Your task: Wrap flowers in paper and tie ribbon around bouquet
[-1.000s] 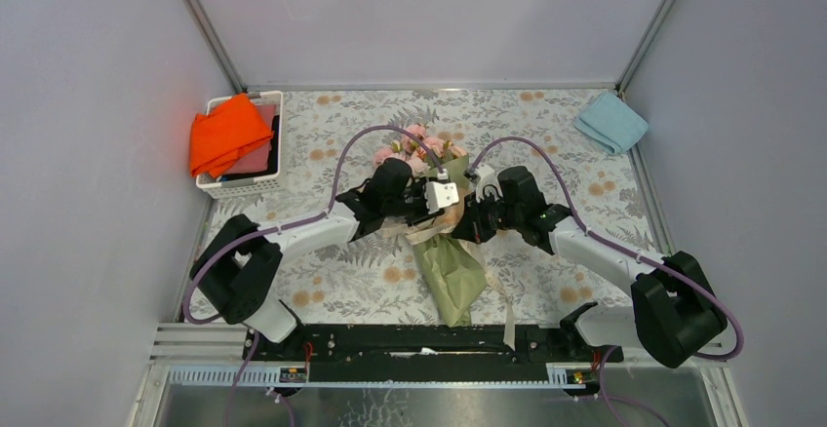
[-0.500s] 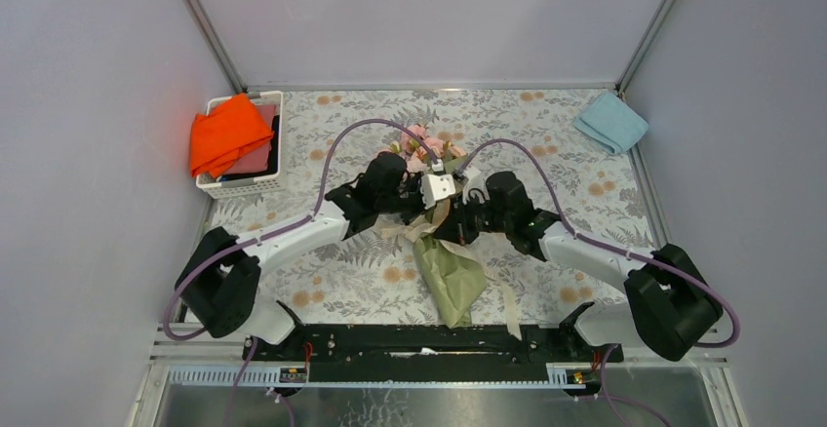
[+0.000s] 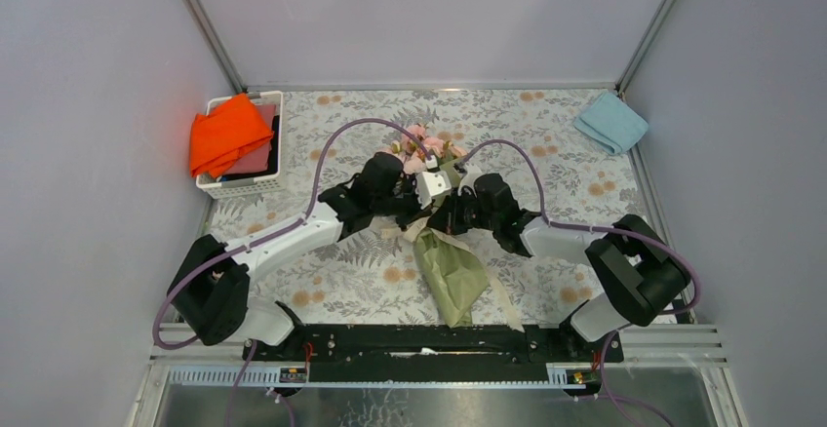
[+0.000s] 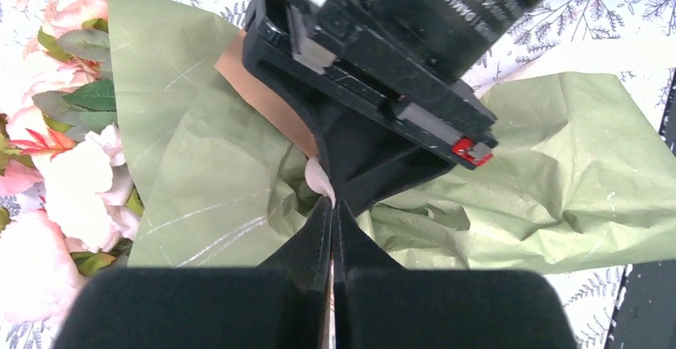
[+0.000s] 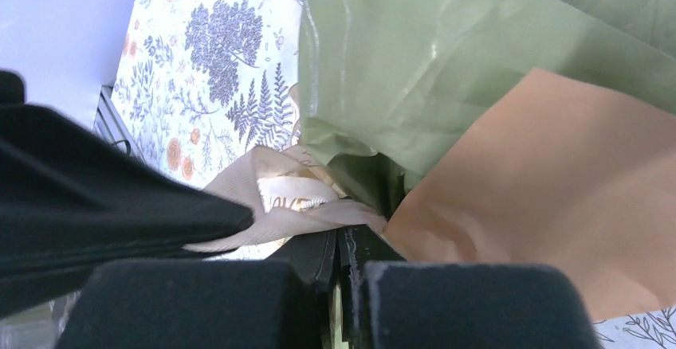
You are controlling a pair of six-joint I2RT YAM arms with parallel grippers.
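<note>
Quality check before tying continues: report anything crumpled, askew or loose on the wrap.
The paper is heavily crumpled around its narrow middle, not a smooth cone. The ribbon shows no finished knot, and its tail trails loose across the table toward the near edge.

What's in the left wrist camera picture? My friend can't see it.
Two black left fingers pinch shut at the waist of crumpled olive-green paper, seemingly on a cream ribbon bit. Pink flowers peek out left; the right arm looms above.
</note>
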